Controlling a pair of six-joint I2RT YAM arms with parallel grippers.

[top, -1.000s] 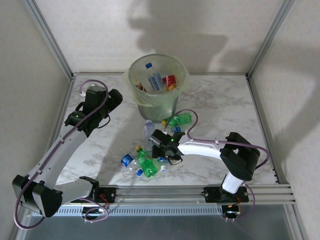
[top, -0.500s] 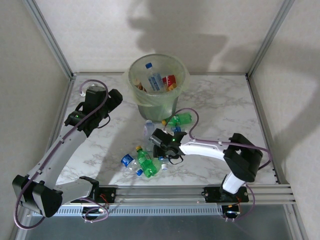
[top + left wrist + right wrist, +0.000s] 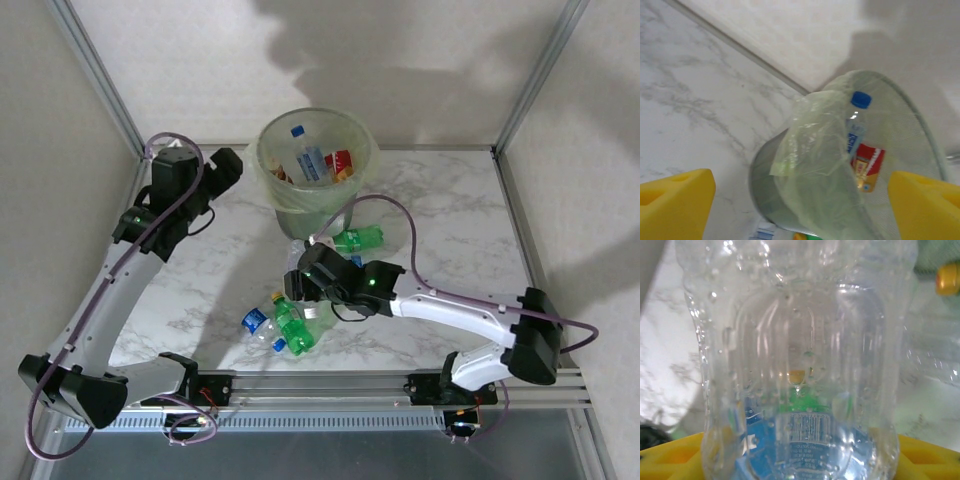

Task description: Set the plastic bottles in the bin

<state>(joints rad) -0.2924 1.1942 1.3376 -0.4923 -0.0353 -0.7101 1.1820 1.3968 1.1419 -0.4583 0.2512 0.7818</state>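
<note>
Right gripper [image 3: 303, 283] has shifted left, clamped on 1 clear bottle [image 3: 800, 365]; left gripper [image 3: 223, 168] has risen toward the bin [image 3: 263, 152], its 2 jaws wide apart.

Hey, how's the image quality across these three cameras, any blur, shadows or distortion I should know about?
Top external view: sharp, with big soft shadows on the back wall. Left wrist view: bin fairly crisp, yellow pads blurred. Right wrist view: clear bottle too close, soft, warping what's behind.

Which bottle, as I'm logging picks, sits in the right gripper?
The clear, blue-labelled bottle, between the fingers of the right gripper; the green bottles lie loose on the table.
</note>
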